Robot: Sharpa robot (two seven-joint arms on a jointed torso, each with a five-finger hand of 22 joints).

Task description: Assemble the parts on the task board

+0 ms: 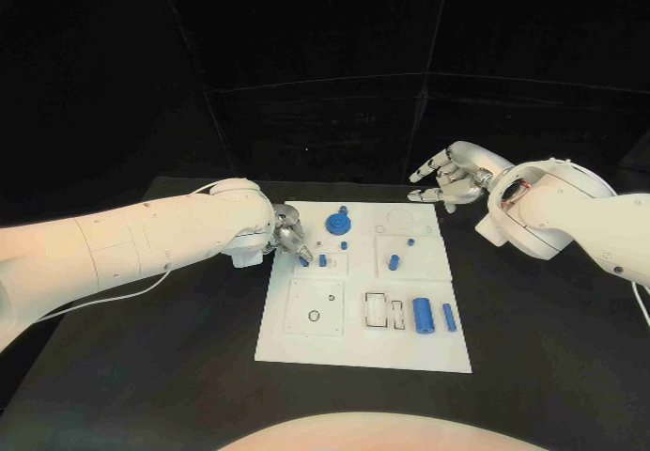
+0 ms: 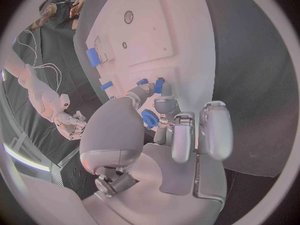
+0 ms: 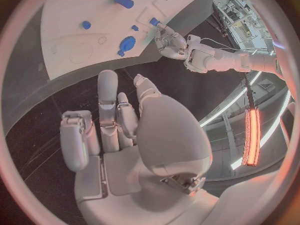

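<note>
On task board (image 1: 363,357), left edge: left hand (image 1: 288,235) pinches small blue peg (image 1: 303,261), apparently seating it. Blue gear (image 1: 337,225) mounted; blue cylinder (image 1: 423,314) and bar (image 1: 448,317) loose, unassembled. Right hand (image 1: 454,177) hovers beyond far corner, fingers nearly closed, grasping nothing.

Smooth plastic and shiny metal

The task board (image 1: 355,352) looks like smooth, matt white plastic; the parts (image 1: 337,225) look like blue plastic; both hands (image 1: 290,235) (image 1: 448,176) are shiny silver metal; the worktop (image 1: 162,376) is dull black.
</note>
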